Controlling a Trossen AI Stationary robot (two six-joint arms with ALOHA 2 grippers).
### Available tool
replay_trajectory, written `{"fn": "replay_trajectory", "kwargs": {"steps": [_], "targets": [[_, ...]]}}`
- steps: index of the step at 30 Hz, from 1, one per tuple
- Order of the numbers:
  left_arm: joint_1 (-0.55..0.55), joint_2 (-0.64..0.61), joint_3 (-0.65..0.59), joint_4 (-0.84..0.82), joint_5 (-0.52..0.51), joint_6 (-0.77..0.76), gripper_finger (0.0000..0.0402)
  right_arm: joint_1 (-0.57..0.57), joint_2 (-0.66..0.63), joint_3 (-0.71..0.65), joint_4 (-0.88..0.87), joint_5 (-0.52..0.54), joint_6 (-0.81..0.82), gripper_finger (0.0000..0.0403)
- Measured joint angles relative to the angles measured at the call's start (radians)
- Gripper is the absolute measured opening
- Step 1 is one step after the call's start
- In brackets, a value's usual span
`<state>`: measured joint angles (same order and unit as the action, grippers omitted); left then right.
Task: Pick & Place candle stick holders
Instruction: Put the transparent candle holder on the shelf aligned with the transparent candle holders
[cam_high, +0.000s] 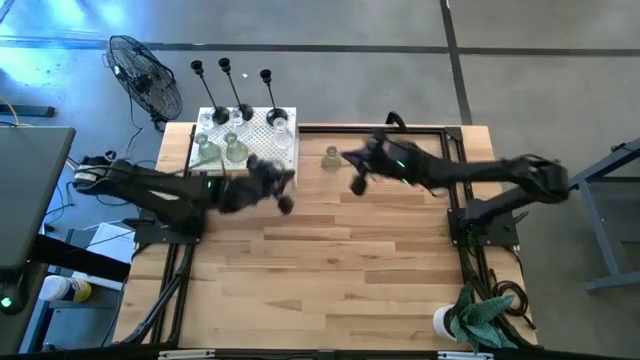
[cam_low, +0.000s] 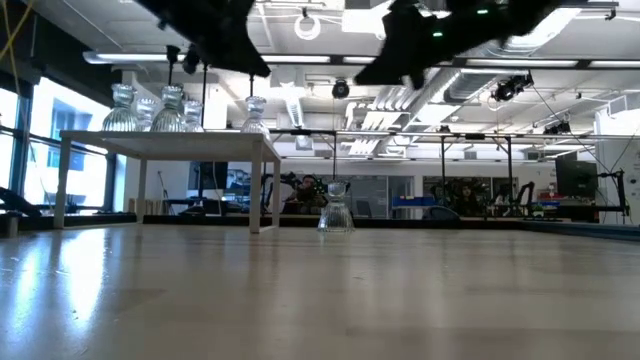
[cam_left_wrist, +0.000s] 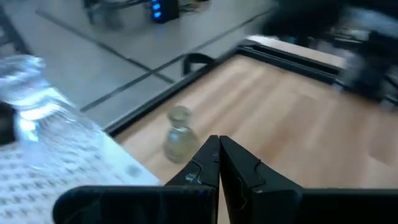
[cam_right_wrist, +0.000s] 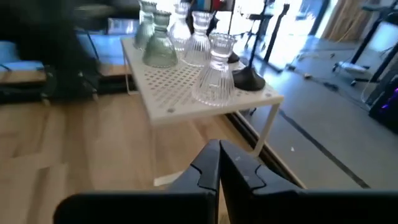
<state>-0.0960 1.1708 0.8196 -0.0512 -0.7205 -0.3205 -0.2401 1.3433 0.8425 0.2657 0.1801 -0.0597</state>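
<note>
A white perforated shelf (cam_high: 245, 140) stands at the table's far left. On it stand three black holders with thin stems (cam_high: 244, 110) and several glass holders (cam_high: 235, 150); they also show in the right wrist view (cam_right_wrist: 214, 78). One greenish glass holder (cam_high: 331, 158) stands alone on its base on the wood to the right of the shelf, and shows in the left wrist view (cam_left_wrist: 178, 134) and the low view (cam_low: 335, 208). My left gripper (cam_high: 285, 202) is shut and empty in front of the shelf's right end. My right gripper (cam_high: 358, 185) is shut and empty, just near-right of the lone glass holder.
A white cup (cam_high: 443, 322) and a green cloth (cam_high: 485, 315) lie at the table's near right corner. A black fan (cam_high: 145, 75) stands on the floor beyond the far left corner. Black rails (cam_high: 470, 250) run along the table's sides. Bare wood (cam_high: 320, 280) fills the near half.
</note>
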Motion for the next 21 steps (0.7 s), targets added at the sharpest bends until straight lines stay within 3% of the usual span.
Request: {"fn": "replay_trajectory", "kwargs": {"steps": [4, 9, 15, 21], "targets": [[0.139, 0.046, 0.039, -0.009, 0.088, 0.019, 0.0001, 0.075, -0.195, -0.214, 0.116, 0.108, 0.01, 0.0001], [0.233, 0.157, 0.111, -0.014, 0.163, 0.059, 0.0001, 0.132, -0.388, -0.374, 0.205, 0.18, 0.002, 0.0001], [0.29, 0.282, 0.205, -0.154, 0.099, 0.073, 0.0001, 0.159, -0.524, -0.464, 0.258, 0.189, 0.0, 0.0001], [0.315, 0.305, 0.216, -0.163, 0.055, 0.073, 0.0001, 0.171, -0.538, -0.473, 0.264, 0.188, 0.0, 0.0001]]}}
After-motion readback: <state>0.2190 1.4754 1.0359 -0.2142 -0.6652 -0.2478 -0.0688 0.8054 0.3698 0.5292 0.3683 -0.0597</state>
